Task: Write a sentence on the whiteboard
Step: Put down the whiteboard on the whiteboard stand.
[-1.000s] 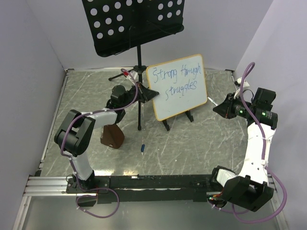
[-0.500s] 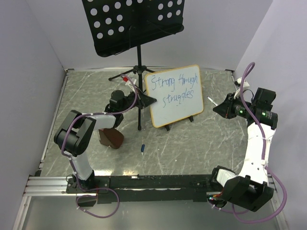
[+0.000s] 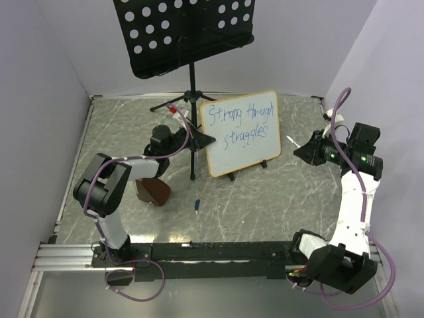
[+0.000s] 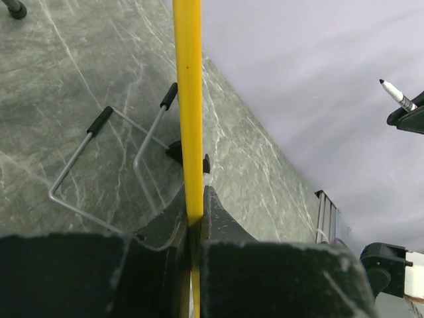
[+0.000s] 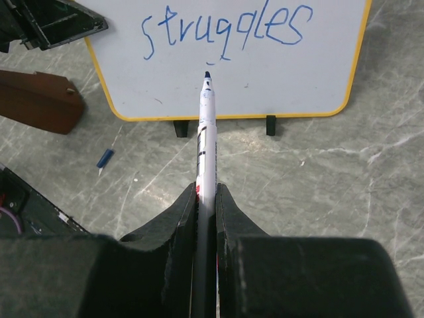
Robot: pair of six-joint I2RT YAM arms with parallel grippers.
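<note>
Left arm: folded at the elbow, forearm reaching away from its base to the left edge of the whiteboard [image 3: 242,136].
Left gripper [image 4: 193,199]: jaws clamped on the board's yellow frame edge.
Right arm: rises from its base, wrist bent toward the board's right side.
Right gripper [image 5: 207,189]: jaws closed on a marker [image 5: 207,126], its uncapped tip aimed at the board.
Whiteboard position: on the table [image 3: 285,192], just right of the music stand [image 3: 185,30] pole.
Sentence [image 3: 238,122]: blue, two lines, "Strong through struggles".
Top view only: both arms whole; a gap between marker and board.
Left wrist view only: board seen edge-on, with a wire bracket [image 4: 99,165] behind it.
Right wrist view only: lower line close up, with two black feet [image 5: 267,124] under the frame.
</note>
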